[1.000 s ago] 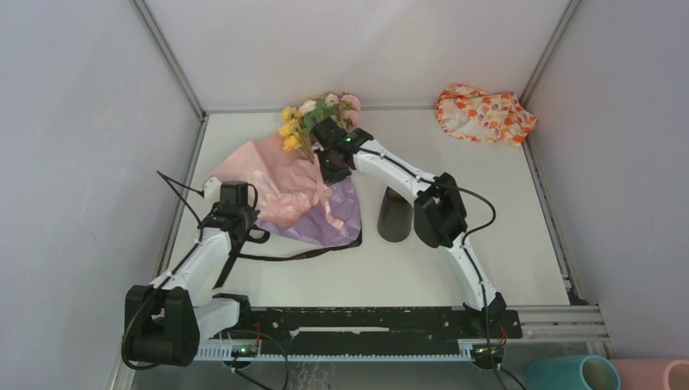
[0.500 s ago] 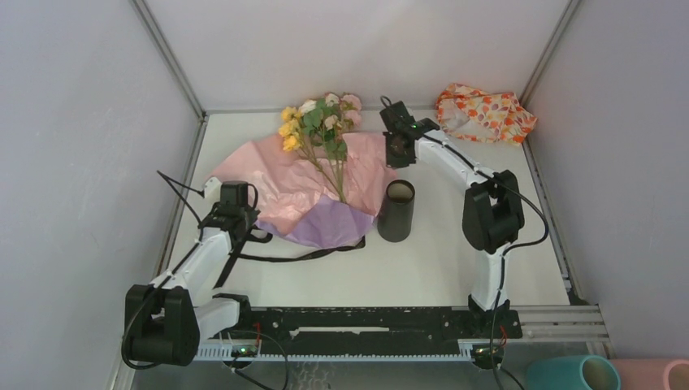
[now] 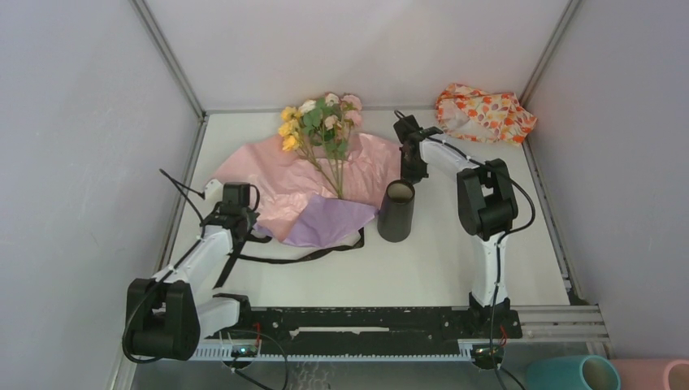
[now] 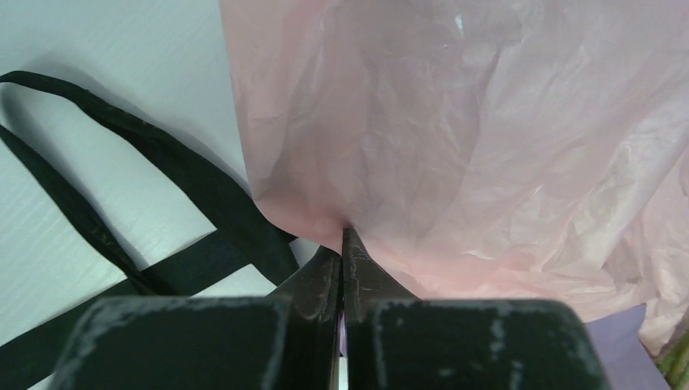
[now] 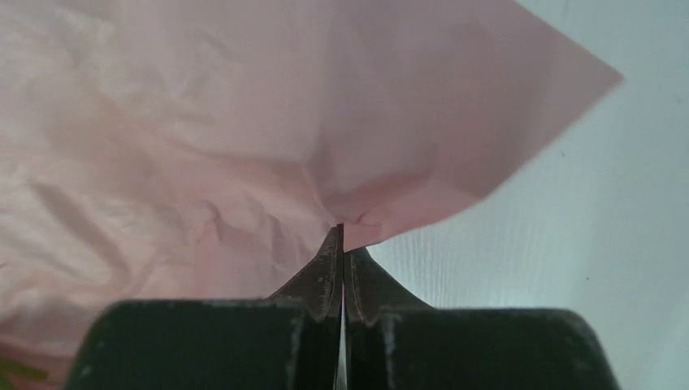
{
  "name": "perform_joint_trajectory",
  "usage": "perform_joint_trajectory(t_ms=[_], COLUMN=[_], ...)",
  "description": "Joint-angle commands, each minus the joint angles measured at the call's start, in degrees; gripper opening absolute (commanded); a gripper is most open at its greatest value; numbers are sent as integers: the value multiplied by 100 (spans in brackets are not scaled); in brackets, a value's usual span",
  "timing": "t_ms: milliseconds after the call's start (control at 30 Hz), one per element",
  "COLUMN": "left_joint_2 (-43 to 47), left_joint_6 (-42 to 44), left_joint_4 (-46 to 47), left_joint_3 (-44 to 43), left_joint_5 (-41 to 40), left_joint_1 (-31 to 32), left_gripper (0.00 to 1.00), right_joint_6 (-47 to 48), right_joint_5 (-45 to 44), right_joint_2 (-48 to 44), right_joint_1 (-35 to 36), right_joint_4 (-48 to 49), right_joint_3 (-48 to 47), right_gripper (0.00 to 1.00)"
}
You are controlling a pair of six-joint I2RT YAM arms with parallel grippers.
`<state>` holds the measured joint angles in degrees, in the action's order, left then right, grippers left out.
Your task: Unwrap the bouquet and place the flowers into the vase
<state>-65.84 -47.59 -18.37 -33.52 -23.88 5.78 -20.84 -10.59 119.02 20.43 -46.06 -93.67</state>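
The bouquet's paper (image 3: 280,175) lies spread flat, pink side up, with a purple flap (image 3: 329,221) folded over at the front. The flowers (image 3: 321,122) lie bare on it, their thin stems (image 3: 335,180) pointing toward me. My left gripper (image 3: 244,221) is shut on the paper's left edge (image 4: 343,231). At the opposite side my right gripper (image 3: 409,166) is shut on the paper's right corner (image 5: 340,227). The black vase (image 3: 396,211) stands upright just right of the purple flap. The black ribbon (image 3: 309,253) trails loose at the front, seen also as ribbon (image 4: 162,179) in the left wrist view.
An orange-flowered cloth (image 3: 485,112) lies in the back right corner. A teal cylinder (image 3: 573,374) and a pink cylinder (image 3: 666,375) lie outside the table at the bottom right. Grey walls close in the left, back and right sides.
My right gripper has swung right, drawing the paper's right side open and uncovering the flower stems. The purple flap has shifted right toward the vase. The left gripper has barely moved.
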Motion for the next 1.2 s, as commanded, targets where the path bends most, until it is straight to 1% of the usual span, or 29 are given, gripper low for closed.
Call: perform_joint_trajectory(t_ms=[0,133,233,400,567,600,700,867,933,1033,1100,1167], left_joint_2=[-25,11,131,274,220,233,441,1330,1738,2125,2127,1933], left_joint_6=[-86,-284,-456,-588,-680,-674,-567,-208,83,432,600,725], left_joint_4=[-222,-415,-609,-875,-1045,-1076,-1110,-1010,-658,164,654,1206], left_joint_3=[-93,-49,10,14,-128,-181,-336,-482,-414,-236,-107,68], left_joint_5=[-555,-828,-1072,-1269,-1117,-1006,-678,-457,-55,1001,1852,2828], left_joint_1=[3,-66,-152,-226,-235,-235,-228,-118,-95,-90,-87,-75], left_gripper=[3,3,5,13,31,33,33,35,36,41,44,47], right_joint_6=[-169,-153,-165,-190,-330,-361,-343,-255,-270,-369,-445,-480], right_joint_5=[-259,-257,-296,-395,-491,-474,-253,-290,-272,-156,-72,-113], right_joint_2=[262,305,295,281,154,45,-464,-1219,-1443,-1838,-2103,-2460], right_joint_1=[-194,-231,-230,-233,-262,-256,-206,4,64,99,99,119], right_joint_4=[-109,-70,-52,-109,-159,-93,285,531,520,631,666,725], right_joint_3=[-119,39,112,100,66,103,305,204,135,248,337,445], right_gripper=[0,0,0,0,0,2,9,28,33,44,46,46])
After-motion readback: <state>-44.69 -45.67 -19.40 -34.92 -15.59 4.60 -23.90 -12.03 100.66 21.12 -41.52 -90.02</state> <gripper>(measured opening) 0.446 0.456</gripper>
